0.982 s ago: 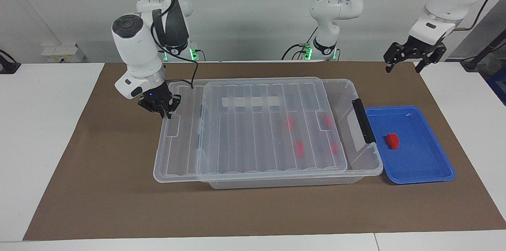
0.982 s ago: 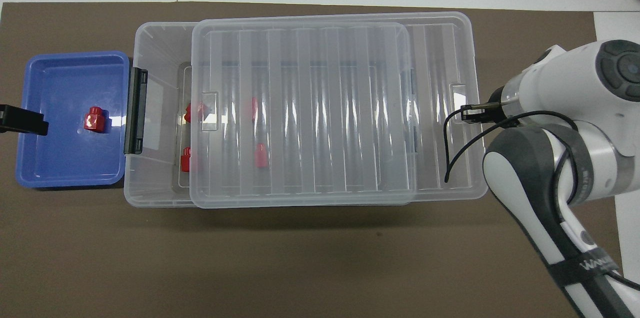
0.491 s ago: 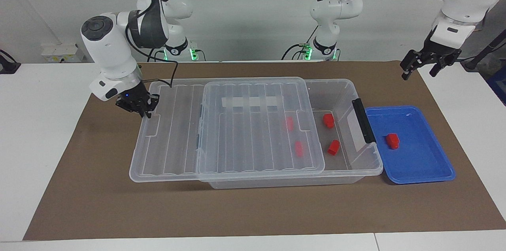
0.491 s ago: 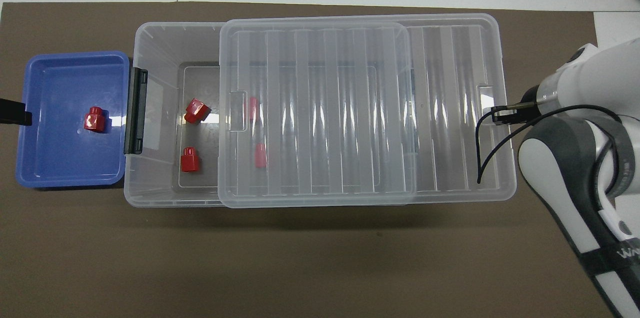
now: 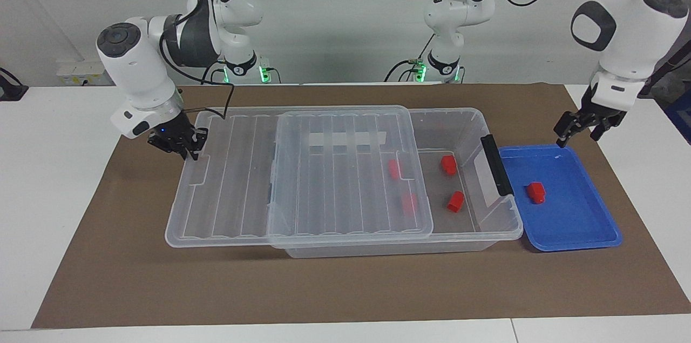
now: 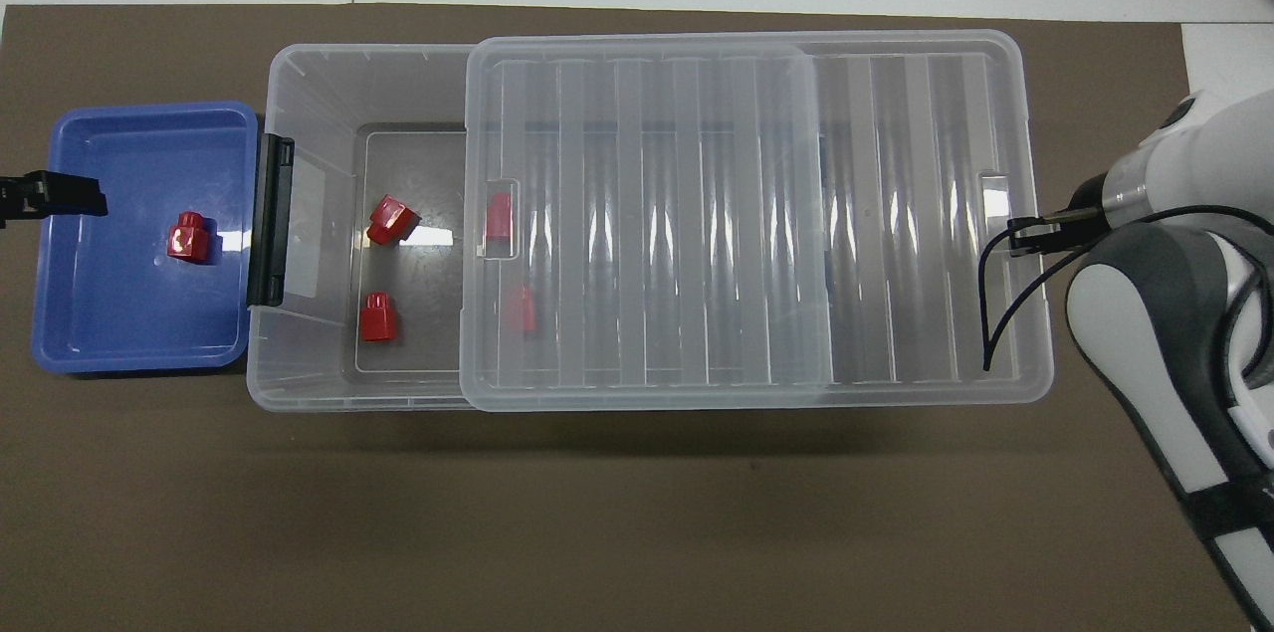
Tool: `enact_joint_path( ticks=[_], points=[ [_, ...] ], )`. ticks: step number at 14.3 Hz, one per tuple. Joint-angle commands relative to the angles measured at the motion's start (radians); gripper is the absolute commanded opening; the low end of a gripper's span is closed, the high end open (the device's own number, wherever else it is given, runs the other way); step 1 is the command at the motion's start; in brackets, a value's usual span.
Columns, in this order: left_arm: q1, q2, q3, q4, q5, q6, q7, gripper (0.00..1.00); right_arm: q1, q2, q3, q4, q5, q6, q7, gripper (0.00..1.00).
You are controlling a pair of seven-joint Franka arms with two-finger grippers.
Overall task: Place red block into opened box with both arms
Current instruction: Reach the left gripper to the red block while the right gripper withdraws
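From across the table, my right gripper [image 5: 182,147] sits at the end tab of the ribbed clear lid [image 5: 243,170], which lies slid partway off the large clear plastic storage box [image 5: 459,229] toward my right arm's end; I cannot tell whether its fingers have hold of the tab. My left gripper [image 5: 582,129] hangs spread wide and empty over the edge of the shallow blue tray [image 5: 588,243]. The small red plastic block [image 5: 536,192] rests in that tray.

From overhead, the red block [image 6: 188,237] lies mid-tray [image 6: 60,353], apart from my left gripper [image 6: 50,195]. Two alike blocks [image 6: 391,219] lie uncovered on the box's floor [image 6: 299,85], beside its black handle [image 6: 270,220].
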Motion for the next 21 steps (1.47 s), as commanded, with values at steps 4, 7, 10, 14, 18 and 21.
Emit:
enact_joint_path(
  ticks=[4,7,10,14,18,21],
  points=[
    [0.007,0.198,-0.005,0.012,0.004,0.145,0.141,1.00,-0.011,-0.039,0.002,-0.003,0.002,-0.029,-0.032,0.98],
    [-0.016,0.281,-0.007,0.019,-0.015,0.194,0.147,1.00,-0.008,-0.068,0.002,0.014,0.002,-0.046,-0.021,0.98],
    [-0.001,0.278,-0.008,-0.007,-0.015,0.191,0.170,1.00,-0.003,-0.085,0.003,0.075,0.002,-0.113,0.065,0.99],
    [0.039,0.278,-0.007,-0.018,-0.016,0.208,0.264,1.00,0.001,-0.085,0.003,0.199,0.004,-0.225,0.140,0.99],
    [0.044,0.274,-0.008,-0.099,-0.018,0.314,0.264,1.00,-0.002,-0.083,0.002,0.287,0.010,-0.357,0.142,0.99],
    [0.033,0.274,-0.007,-0.101,-0.018,0.317,0.256,0.99,-0.008,-0.095,0.002,0.287,0.010,-0.392,0.142,0.99]
  ],
)
